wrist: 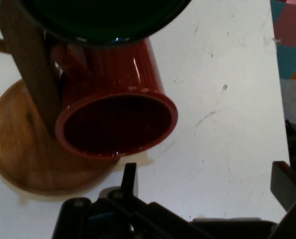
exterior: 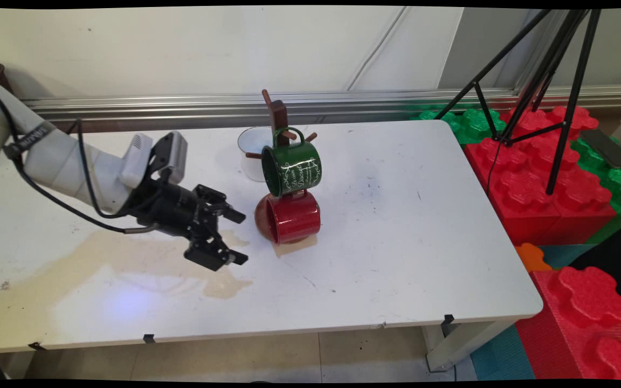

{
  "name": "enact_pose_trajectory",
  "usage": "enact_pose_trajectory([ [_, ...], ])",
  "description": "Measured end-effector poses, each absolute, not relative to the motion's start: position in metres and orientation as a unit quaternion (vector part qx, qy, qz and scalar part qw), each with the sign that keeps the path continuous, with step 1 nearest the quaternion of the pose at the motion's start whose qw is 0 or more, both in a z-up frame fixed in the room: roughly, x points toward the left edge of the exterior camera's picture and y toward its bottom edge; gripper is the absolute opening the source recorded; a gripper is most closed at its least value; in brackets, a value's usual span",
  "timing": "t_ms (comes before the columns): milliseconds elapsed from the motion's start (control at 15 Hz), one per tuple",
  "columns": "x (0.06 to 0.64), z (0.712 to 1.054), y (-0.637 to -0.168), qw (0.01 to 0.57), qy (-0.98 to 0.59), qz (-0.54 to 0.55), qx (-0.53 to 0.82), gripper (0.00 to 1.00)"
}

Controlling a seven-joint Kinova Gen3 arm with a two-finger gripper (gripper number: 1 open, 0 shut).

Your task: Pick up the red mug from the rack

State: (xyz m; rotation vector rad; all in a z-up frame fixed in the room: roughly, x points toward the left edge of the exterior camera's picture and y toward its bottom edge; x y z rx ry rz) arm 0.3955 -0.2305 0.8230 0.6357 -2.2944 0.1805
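Black end effector (exterior: 239, 237) is seen left of centre with fingers spread wide, empty — aimed at a red mug (exterior: 289, 217) hung on a wooden rack (exterior: 278, 116), a green mug (exterior: 292, 168) above.

Bare table (exterior: 397, 226) is noted right of the mug tree (exterior: 278, 116); its red mug (exterior: 291, 217) and green mug (exterior: 292, 168) obstruct, apparently with a white cup (exterior: 251, 148) behind.

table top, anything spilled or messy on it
Yes. A wide tan stain spreads over the white table on its near left, under the open black pincer, like a dried spill. A smaller tan patch lies at the wooden mug stand, below the hanging red enamel mug.
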Motion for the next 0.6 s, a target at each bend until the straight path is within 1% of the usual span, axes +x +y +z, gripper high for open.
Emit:
enact_pose_trajectory([
  [600,0.366,0.807,-0.241,0.377,-0.887,0.078,0.254,1.00],
])
